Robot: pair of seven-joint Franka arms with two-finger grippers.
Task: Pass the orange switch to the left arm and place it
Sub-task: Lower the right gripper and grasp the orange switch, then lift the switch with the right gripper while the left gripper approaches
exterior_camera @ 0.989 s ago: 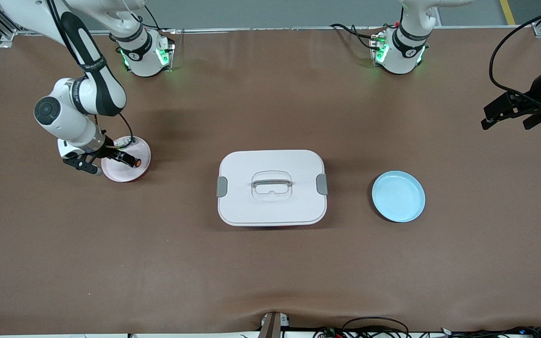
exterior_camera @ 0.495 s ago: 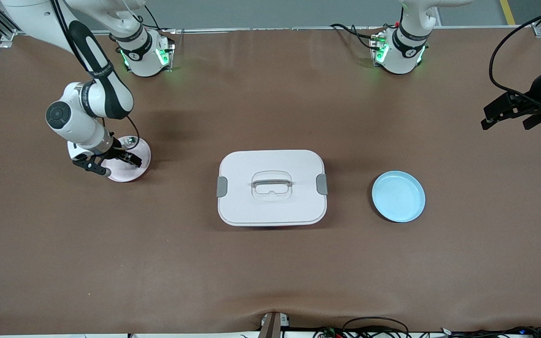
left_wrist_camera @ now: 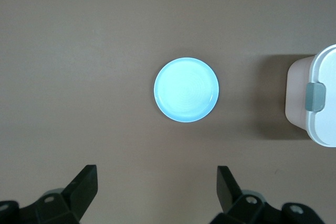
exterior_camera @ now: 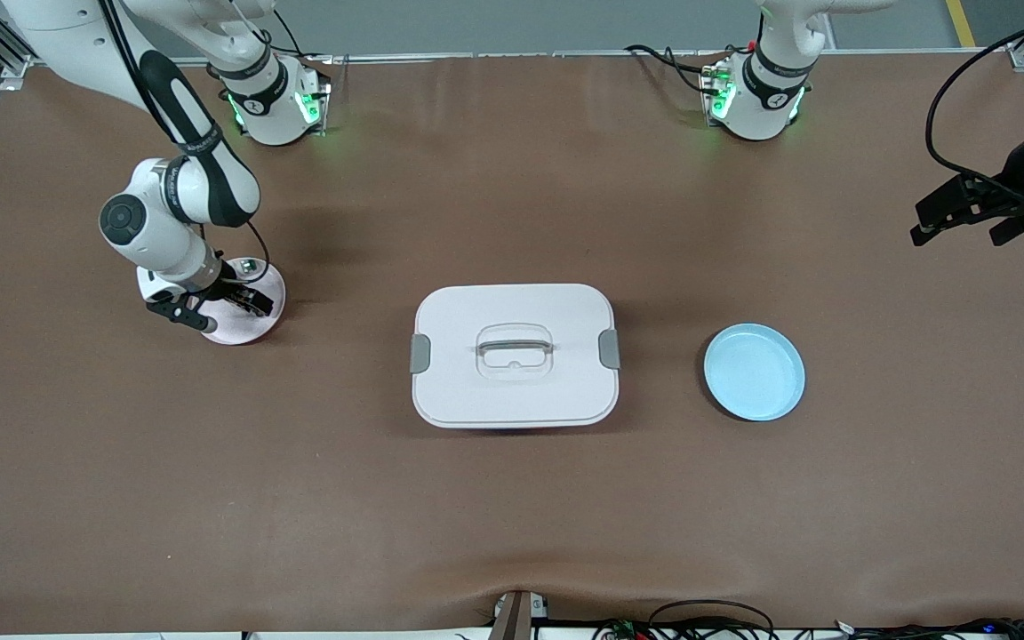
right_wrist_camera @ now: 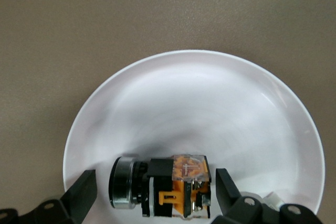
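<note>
Orange switch [right_wrist_camera: 168, 187] lies on its side in the pink plate [exterior_camera: 250, 331], which sits on the brown worktop [exterior_camera: 512, 516] toward the right arm's end. The right end effector [exterior_camera: 220, 307] is down over the plate with its fingers [right_wrist_camera: 81, 192] spread wide, one on each side of the switch and not touching it. In the front view the switch is hidden under that end effector. A small green-and-silver part [exterior_camera: 248, 266] rests at the plate's rim, farther from the front camera.

The white box [exterior_camera: 514, 356] with grey latches stands mid-worktop, its lid on. A blue plate [exterior_camera: 754, 372] lies beside it toward the left arm's end. The left end effector [exterior_camera: 965, 212] waits high over that end of the worktop, its fingers [left_wrist_camera: 84, 184] wide apart and holding nothing.
</note>
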